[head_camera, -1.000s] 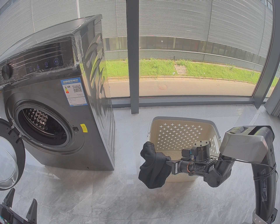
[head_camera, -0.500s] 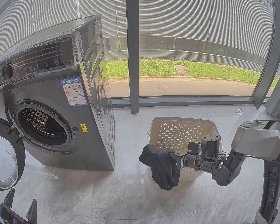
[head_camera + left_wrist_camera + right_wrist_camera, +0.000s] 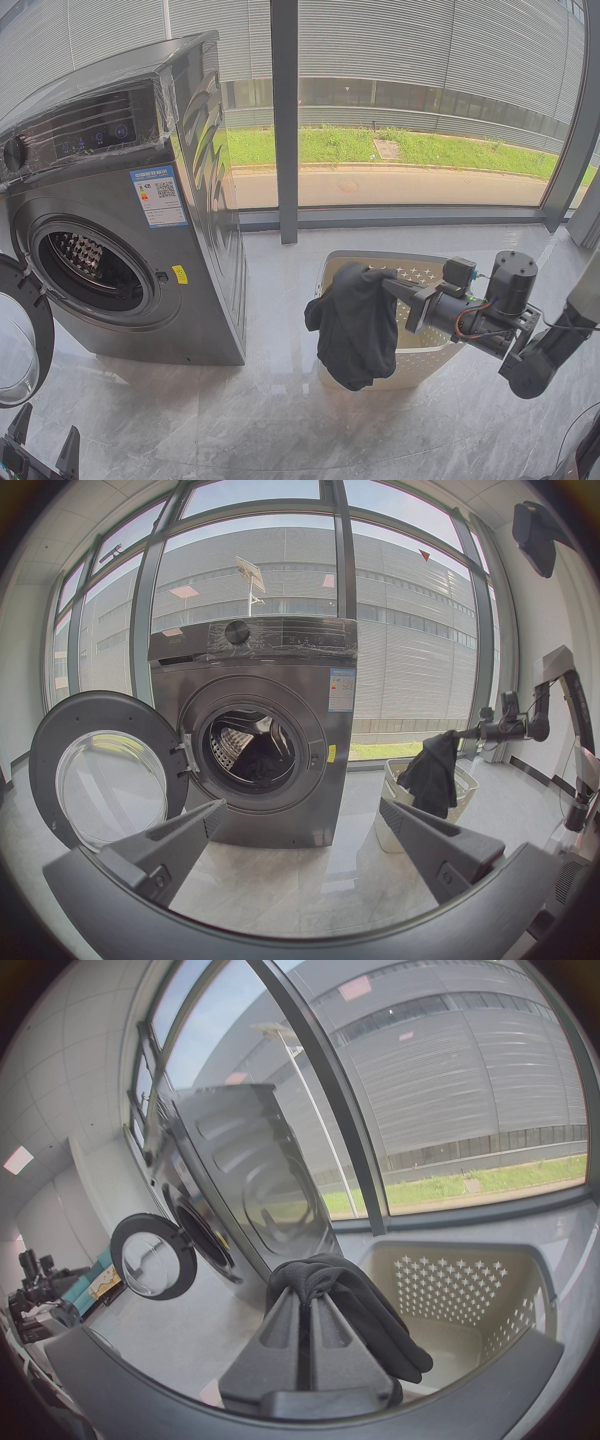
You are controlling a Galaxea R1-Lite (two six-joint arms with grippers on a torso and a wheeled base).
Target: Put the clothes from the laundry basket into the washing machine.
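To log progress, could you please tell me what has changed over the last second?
The right gripper, shut on the dark garment, rose and shifted slightly right, so the garment now hangs higher over the laundry basket's left side. The basket, the washing machine with its door open, and the open left gripper stayed put.

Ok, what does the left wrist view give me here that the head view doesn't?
Left wrist view: a straight look into the drum, where something dark lies. Head view: a look down into the laundry basket, its star-holed far wall. Shared: the washing machine with its door open, the open left gripper, and the right gripper shut on a dark garment hanging by the basket.
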